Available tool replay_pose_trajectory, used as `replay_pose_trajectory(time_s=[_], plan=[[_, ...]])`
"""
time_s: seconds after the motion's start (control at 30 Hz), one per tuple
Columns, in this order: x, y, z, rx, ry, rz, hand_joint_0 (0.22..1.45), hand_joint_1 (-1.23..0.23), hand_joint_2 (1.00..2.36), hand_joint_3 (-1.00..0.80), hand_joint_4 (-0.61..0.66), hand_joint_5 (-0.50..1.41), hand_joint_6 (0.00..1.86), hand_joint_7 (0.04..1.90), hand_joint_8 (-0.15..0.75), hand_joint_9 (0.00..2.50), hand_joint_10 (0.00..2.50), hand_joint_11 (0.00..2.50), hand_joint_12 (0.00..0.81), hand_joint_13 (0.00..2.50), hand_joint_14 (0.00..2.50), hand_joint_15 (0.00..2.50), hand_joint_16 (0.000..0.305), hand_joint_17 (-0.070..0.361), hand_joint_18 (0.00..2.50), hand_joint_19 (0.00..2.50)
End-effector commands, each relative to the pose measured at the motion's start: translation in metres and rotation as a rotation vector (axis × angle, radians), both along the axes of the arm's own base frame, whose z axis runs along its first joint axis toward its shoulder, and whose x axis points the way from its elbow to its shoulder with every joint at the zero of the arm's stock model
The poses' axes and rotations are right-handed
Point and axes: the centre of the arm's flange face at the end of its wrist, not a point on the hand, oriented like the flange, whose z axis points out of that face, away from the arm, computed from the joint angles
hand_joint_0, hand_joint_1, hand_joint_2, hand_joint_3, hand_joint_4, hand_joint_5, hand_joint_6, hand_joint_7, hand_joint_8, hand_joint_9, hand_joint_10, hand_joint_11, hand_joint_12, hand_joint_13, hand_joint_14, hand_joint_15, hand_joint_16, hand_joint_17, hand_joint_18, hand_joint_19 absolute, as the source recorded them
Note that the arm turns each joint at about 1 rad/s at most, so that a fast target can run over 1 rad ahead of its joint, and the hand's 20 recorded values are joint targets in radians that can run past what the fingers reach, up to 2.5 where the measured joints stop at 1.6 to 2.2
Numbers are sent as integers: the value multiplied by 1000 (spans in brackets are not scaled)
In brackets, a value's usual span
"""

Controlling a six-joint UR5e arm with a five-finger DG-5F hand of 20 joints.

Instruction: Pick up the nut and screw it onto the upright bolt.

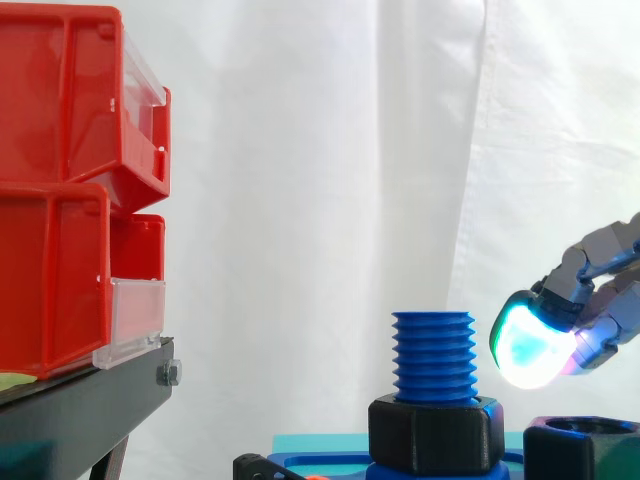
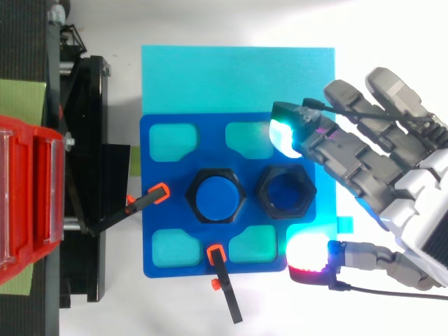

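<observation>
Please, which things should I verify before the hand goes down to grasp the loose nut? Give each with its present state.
1. Loose nut lies flat on the blue plate, hole up: ok.
2. Hand open, holding nothing: ok.
3. Bolt upright, upper threads free: ok.
4. Fingertips apart from the bolt: ok.
5. Clamps hold the plate firmly: cannot tell.

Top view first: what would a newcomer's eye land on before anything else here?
The hand at the right, open, with its glowing fingertips spread either side of the loose black nut, not touching it. Next comes the upright blue bolt in the middle of the blue fixture, with a black hex collar round its base. Red bins are stacked at the left.
</observation>
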Motion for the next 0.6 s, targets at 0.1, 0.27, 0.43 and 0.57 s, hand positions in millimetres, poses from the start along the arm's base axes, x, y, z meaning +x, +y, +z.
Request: replay_pose_trajectory(time_s=[0.1,0.27,0.43,0.57], plan=[[0,-1,-1,1,-1,-15,335,-593,1000,-500,247,-244,501,709,305,329,0,0,427,355,0,0,55,124,103,0],[1,-1,-10,-5,11,-17,336,-599,1000,-500,249,-243,501,717,305,329,0,0,427,356,0,0,55,124,103,0],[2,-4,-10,0,4,-22,336,-602,1000,-500,251,-242,501,721,305,330,0,0,427,356,0,0,55,124,104,0],[2,-4,-10,2,4,-22,338,-605,1000,-500,252,-241,501,737,305,329,0,0,426,358,0,0,55,124,105,0]])
